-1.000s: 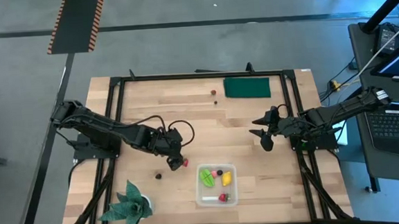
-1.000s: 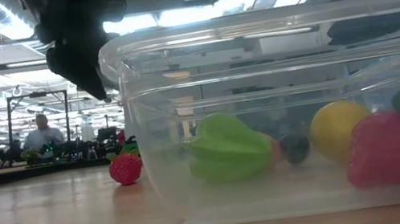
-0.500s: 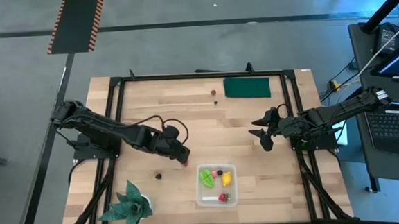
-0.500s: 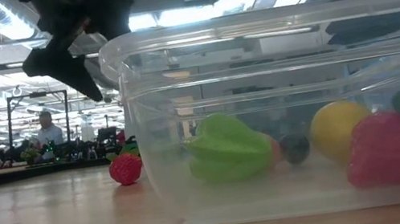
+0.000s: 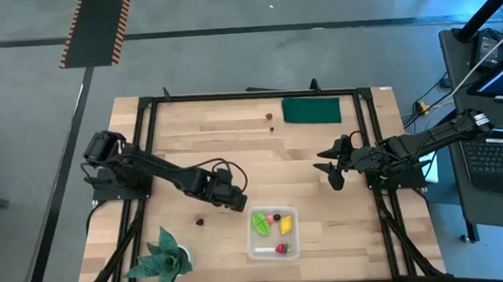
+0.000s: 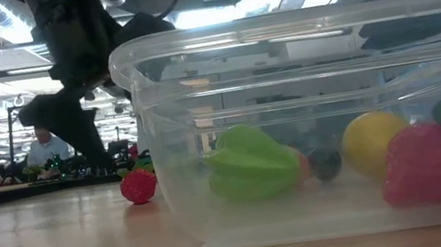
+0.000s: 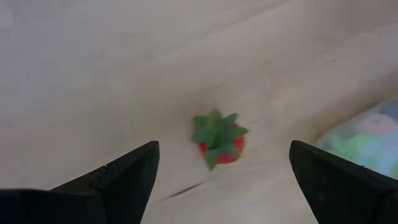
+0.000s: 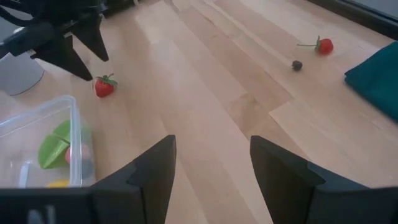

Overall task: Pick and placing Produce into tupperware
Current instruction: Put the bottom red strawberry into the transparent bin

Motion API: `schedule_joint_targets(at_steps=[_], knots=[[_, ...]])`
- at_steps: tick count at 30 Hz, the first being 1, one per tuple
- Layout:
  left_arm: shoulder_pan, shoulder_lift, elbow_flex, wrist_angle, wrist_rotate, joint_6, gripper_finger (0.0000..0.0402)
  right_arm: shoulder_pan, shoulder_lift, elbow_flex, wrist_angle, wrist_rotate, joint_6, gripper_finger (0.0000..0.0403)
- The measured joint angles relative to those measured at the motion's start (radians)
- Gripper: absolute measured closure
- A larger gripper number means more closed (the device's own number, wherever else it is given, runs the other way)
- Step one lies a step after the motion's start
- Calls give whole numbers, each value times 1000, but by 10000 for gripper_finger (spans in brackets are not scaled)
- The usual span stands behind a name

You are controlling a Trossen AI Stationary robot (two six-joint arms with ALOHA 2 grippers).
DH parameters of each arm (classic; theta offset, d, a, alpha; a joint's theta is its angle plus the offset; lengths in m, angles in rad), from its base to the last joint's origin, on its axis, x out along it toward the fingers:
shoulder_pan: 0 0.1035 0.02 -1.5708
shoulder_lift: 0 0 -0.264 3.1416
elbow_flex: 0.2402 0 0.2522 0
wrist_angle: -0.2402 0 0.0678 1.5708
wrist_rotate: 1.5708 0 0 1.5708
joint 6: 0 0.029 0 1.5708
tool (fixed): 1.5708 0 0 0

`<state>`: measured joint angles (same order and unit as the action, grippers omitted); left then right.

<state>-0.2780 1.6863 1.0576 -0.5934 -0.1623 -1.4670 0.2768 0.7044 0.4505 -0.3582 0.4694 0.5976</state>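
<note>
Left pincer (image 7: pixel 217 171): hovering with fingers apart over a strawberry (image 7: pixel 219 140) lying on the tabletop (image 5: pixel 234 142).
Tupperware (image 5: pixel 272 233): sitting near the front edge, just beside the strawberry.
Right pincer (image 8: pixel 211 165): waiting near the right edge, fingers apart.

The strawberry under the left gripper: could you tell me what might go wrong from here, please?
1. The strawberry lies on the table between the open fingers of the left gripper; a slanted closing could roll it away.
2. It sits close to the tupperware, so the left gripper might nudge the wall.
3. A small dark berry lies nearby and could be knocked.
</note>
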Motion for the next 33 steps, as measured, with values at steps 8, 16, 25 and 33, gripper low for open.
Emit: schedule_joint_targets(at_steps=[8, 16, 25, 33], knots=[[-1, 11, 1, 26, 19, -34, 52, 0, 0, 0, -1, 0, -1, 195], [-4, 36, -1, 26, 32, -43, 52, 0, 0, 0, -2, 0, -3, 195], [-4, 110, 1, 80, 55, -50, 52, 1, 1, 0, -7, 0, -3, 195], [1, 134, 5, 82, 66, -70, 52, 3, 1, 0, -10, -1, -1, 195]])
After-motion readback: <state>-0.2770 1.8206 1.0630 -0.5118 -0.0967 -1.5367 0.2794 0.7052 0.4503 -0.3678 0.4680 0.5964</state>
